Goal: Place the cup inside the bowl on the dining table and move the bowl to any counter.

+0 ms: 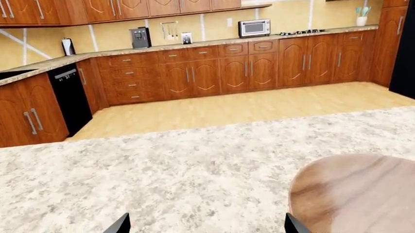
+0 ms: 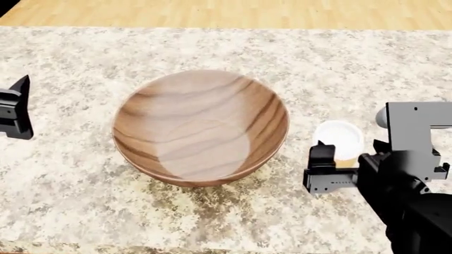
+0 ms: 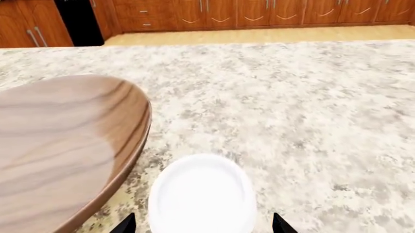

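The light, crushable cup (image 2: 338, 139) stands on the desk (image 2: 367, 63) just right of the bowl (image 2: 201, 127), between the right hand's (image 3: 203, 224) spread fingers, best gripped gently around its sides.

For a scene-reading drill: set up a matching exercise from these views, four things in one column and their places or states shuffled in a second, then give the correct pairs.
Things:
1. cup
2. bowl
3. left gripper
4. microwave

Places or states:
A. on the far counter against the yellow wall
B. empty, in the middle of the dining table
C. apart from the bowl, over bare tabletop
D. lidded, between the right gripper's open fingers

Pairs: 1-D, 2-B, 3-C, 4-A
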Motion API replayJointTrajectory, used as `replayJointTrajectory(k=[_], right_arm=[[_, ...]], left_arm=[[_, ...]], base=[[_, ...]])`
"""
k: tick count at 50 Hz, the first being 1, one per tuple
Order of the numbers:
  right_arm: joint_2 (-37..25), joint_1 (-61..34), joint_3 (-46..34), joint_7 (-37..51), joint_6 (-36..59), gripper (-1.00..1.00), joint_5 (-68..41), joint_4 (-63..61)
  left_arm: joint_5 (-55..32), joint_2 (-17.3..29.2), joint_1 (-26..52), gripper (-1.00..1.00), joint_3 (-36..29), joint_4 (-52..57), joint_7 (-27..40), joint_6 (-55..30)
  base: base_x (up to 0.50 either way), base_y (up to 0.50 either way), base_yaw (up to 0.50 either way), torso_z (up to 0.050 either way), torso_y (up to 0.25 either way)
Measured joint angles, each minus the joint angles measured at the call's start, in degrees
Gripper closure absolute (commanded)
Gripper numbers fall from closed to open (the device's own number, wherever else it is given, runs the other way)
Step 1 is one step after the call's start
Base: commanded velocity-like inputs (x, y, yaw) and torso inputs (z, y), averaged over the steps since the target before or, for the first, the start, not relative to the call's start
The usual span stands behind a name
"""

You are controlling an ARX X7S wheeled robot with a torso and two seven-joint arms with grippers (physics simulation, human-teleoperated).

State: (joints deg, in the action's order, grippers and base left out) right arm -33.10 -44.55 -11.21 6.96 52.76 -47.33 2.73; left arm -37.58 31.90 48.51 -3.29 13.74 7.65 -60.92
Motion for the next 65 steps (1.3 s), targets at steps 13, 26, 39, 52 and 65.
replayJointTrajectory(k=[13, 26, 39, 52, 65], right_arm=[[1.2, -2.5, -2.5, -2.6, -1.5, -1.00, 2.2, 5.4], [1.2, -3.3, -3.5, -3.4, -1.0, -1.00, 2.4, 6.6], [1.0, -3.4, -4.2, -2.9, -1.6, 1.00, 2.8, 6.6], [0.8, -4.2, -5.1, -2.7, -5.0, 1.00, 5.1, 6.5], [0.8, -6.0, -6.5, -5.1, -10.7, 1.00, 7.9, 6.4]], left_arm=[[-0.2, -1.4, -0.7, -1.00, -0.4, 1.7, 2.2, -0.9], [-0.8, -0.5, -1.8, -1.00, 0.7, 1.1, 1.3, -0.1], [-0.7, 0.3, -2.1, -1.00, 0.8, 0.3, 0.3, 0.8], [-0.5, -0.1, -1.7, -1.00, 0.1, -0.1, 0.5, 1.0], [-0.6, -0.5, -1.3, -1.00, -0.3, -0.6, 0.6, 1.3]], base=[[0.00, 0.00, 0.00, 0.000, 0.000], [0.00, 0.00, 0.00, 0.000, 0.000], [0.00, 0.00, 0.00, 0.000, 0.000], [0.00, 0.00, 0.00, 0.000, 0.000], [0.00, 0.00, 0.00, 0.000, 0.000]])
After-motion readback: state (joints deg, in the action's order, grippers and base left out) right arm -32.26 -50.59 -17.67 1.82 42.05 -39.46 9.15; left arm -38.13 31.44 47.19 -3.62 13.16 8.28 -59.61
